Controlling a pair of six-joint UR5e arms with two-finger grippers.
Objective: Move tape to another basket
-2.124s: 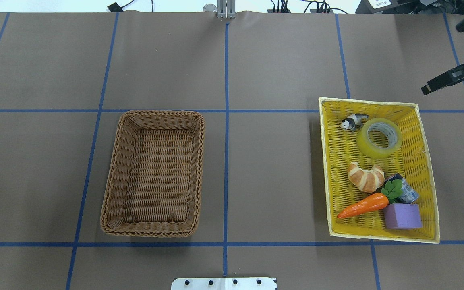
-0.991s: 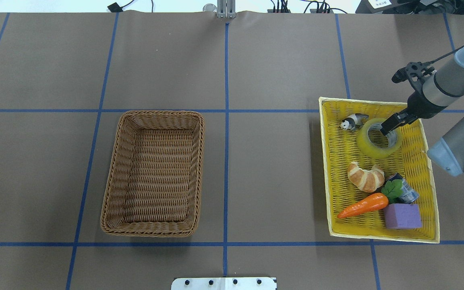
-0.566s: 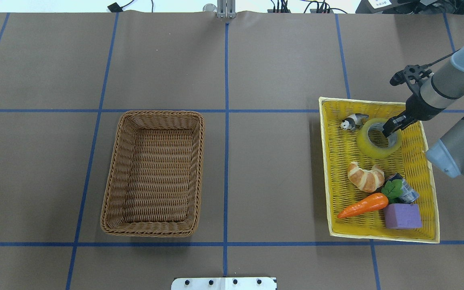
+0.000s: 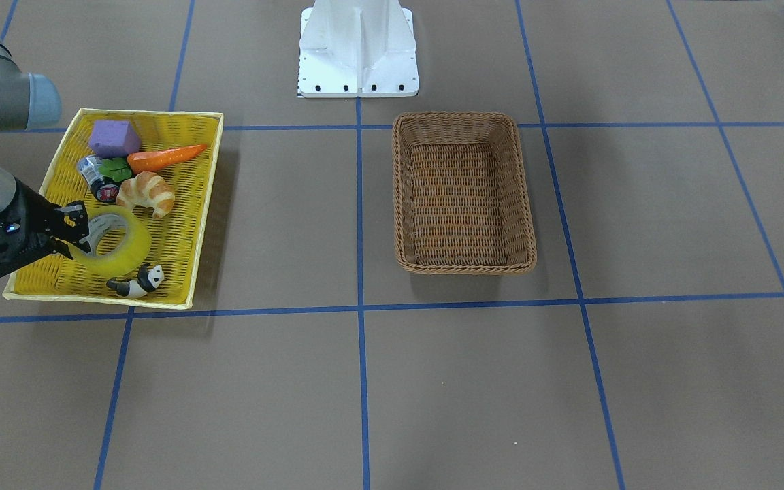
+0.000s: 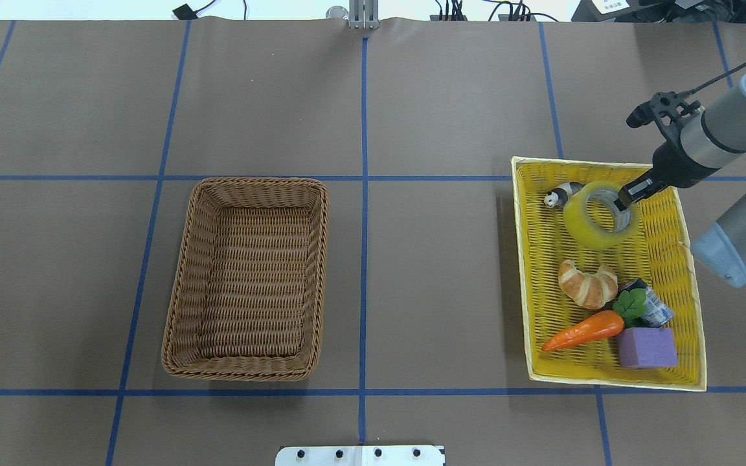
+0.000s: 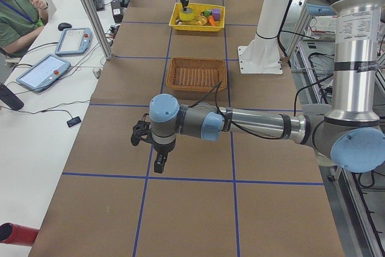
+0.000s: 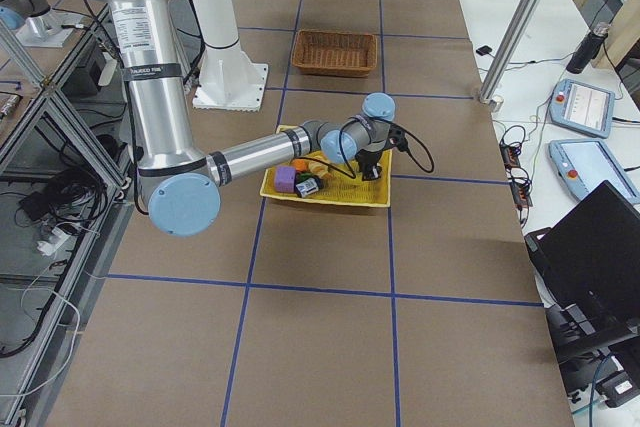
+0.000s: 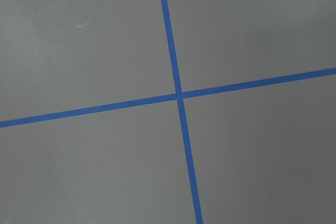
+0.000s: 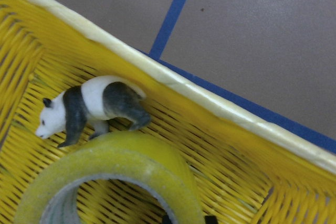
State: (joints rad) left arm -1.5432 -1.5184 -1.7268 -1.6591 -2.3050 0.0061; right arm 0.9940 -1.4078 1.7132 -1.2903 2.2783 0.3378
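Observation:
The tape point(image 5: 579, 223), a yellowish roll with a grey-white core, hangs tilted just above the far end of the yellow tray point(image 5: 616, 384). My right gripper point(image 5: 625, 197) is shut on the roll's wall, one finger inside the core; it also shows in the front view point(image 4: 79, 228). The right wrist view shows the roll point(image 9: 131, 156) close below the camera. The brown wicker basket point(image 5: 256, 183) stands empty left of the table's middle. My left gripper point(image 6: 159, 164) shows only in the exterior left view, hovering over bare table; whether it is open or shut I cannot tell.
The yellow tray also holds a toy panda point(image 5: 555, 195) beside the tape, a croissant point(image 5: 587, 283), a carrot point(image 5: 583, 330), a small can point(image 5: 656, 309) and a purple block point(image 5: 647, 347). The robot's white base point(image 4: 358, 47) stands in front of the basket, to the right.
My right arm came in from the right, lowered a finger into the tape's core and shut on its wall. The roll has since risen, tilted and shifted slightly towards the panda.

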